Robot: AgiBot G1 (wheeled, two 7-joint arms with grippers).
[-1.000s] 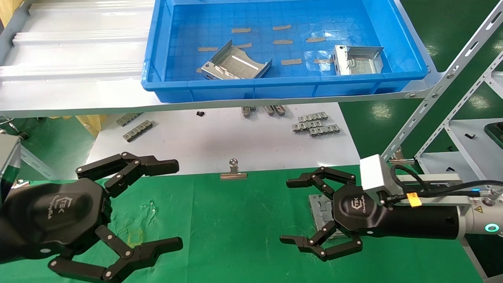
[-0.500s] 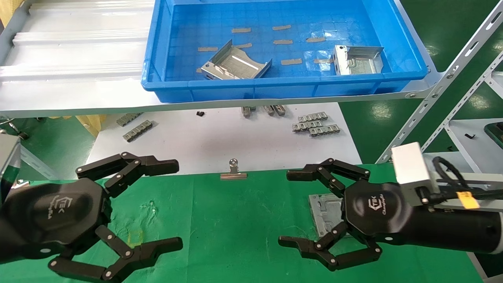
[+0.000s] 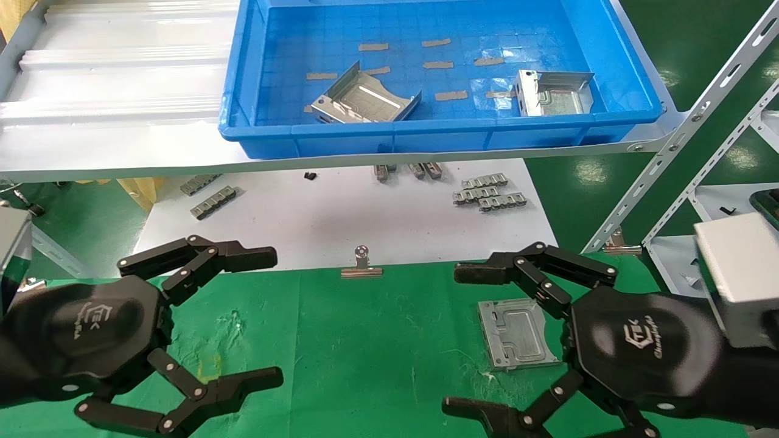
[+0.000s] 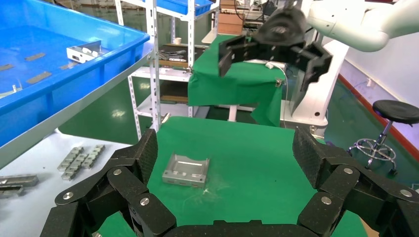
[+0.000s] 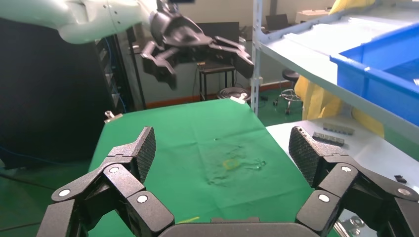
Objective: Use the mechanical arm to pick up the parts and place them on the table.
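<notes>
One silver stamped part (image 3: 517, 333) lies flat on the green table (image 3: 365, 340), right of centre. It also shows in the left wrist view (image 4: 186, 170). Two more parts (image 3: 365, 100) (image 3: 554, 92) lie in the blue bin. My right gripper (image 3: 459, 340) is open and empty, raised just right of the part on the table and not touching it. In the right wrist view its jaws (image 5: 222, 153) stand wide over bare green cloth. My left gripper (image 3: 274, 316) is open and empty over the table's left side (image 4: 225, 158).
The blue bin (image 3: 304, 131) sits on a grey shelf (image 3: 122, 91) above the far side. A white sheet (image 3: 341, 213) carries grey clip strips (image 3: 487, 194). A binder clip (image 3: 362, 264) holds the cloth edge. A slotted metal rack (image 3: 688, 121) stands on the right. A yellow mark (image 3: 210, 365) is on the cloth.
My right gripper has drawn back towards the near right, open, uncovering the part, which stays lying on the green cloth. The left arm has not moved.
</notes>
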